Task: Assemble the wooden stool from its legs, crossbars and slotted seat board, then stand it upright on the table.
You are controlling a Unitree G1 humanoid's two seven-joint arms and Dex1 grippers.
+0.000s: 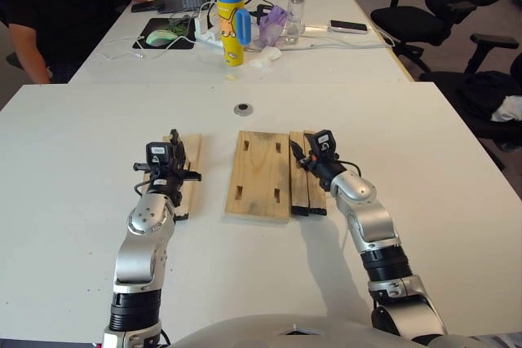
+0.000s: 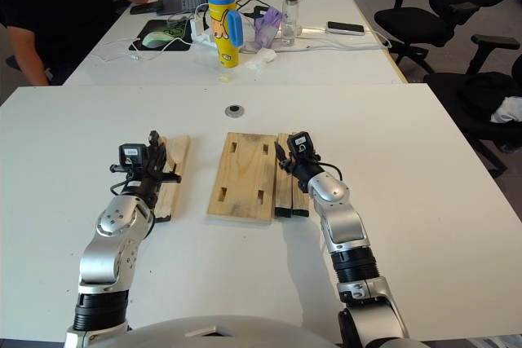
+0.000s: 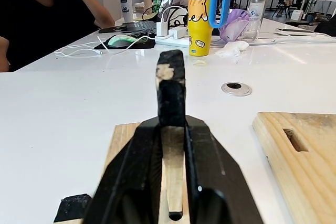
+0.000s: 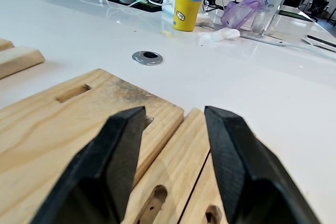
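The slotted seat board (image 1: 257, 175) lies flat at the table's middle. Two dark-edged wooden bars (image 1: 308, 181) lie side by side against its right edge. My right gripper (image 4: 174, 113) hovers open just over the far end of the board and the nearest bar (image 4: 178, 166), its fingers astride their seam. More wooden pieces (image 1: 188, 170) lie to the left of the board. My left gripper (image 3: 170, 74) is low over these, its fingers closed on a black-ended wooden piece, with pale wood (image 3: 122, 135) showing beneath.
A metal grommet (image 1: 242, 108) sits in the table beyond the board. The desk behind holds a yellow tumbler (image 1: 232, 26), a bottle (image 1: 297, 10), a phone (image 1: 348, 26) and cables. Office chairs (image 1: 424, 14) stand at the right.
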